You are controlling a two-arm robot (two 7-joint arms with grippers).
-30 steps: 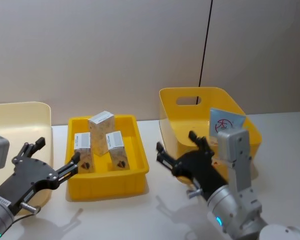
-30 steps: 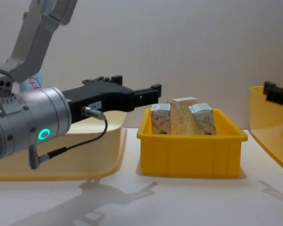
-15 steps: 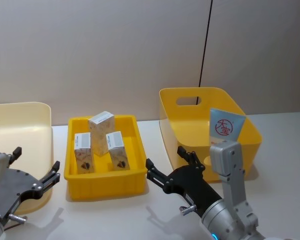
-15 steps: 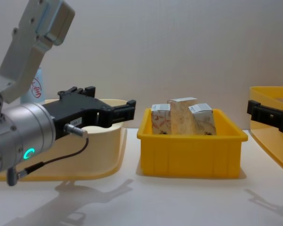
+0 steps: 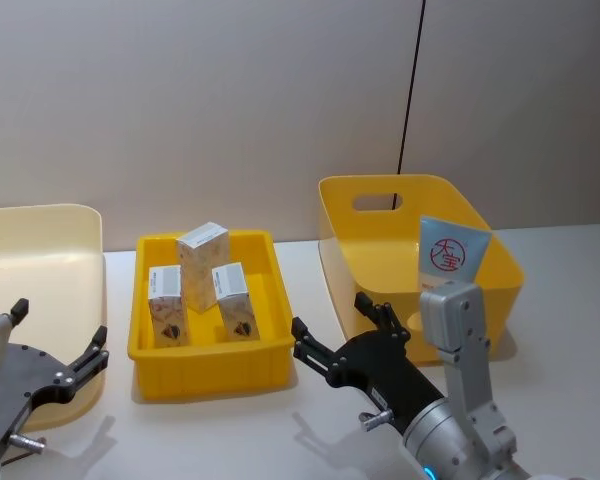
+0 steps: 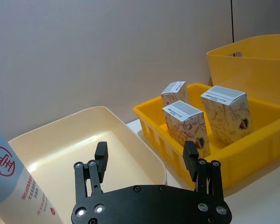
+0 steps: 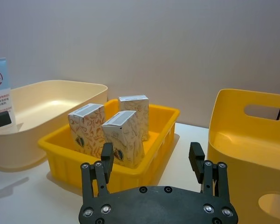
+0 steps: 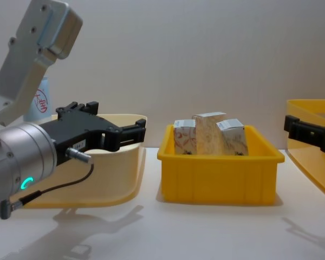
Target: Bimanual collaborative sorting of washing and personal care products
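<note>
Three beige patterned cartons [image 5: 202,252] with white tops stand in the shallow yellow tray [image 5: 210,366]; they also show in the left wrist view [image 6: 186,126] and the right wrist view [image 7: 123,137]. One light-blue tube [image 5: 452,256] with a red round logo stands in the tall yellow basket [image 5: 380,200]. Another tube [image 6: 14,182] stands in the cream bin [image 5: 40,250] on the left. My left gripper [image 5: 60,322] hovers open, low and left of the tray, holding nothing. My right gripper [image 5: 330,315] hovers open between tray and basket, also empty.
The tray sits mid-table between the cream bin [image 8: 114,179] and the basket [image 8: 309,146]. Bare table lies in front of all three containers. A plain wall stands close behind them.
My left gripper has drawn back from the tray's left side toward the lower left. My right gripper dropped back from the basket's front earlier and has held still since.
</note>
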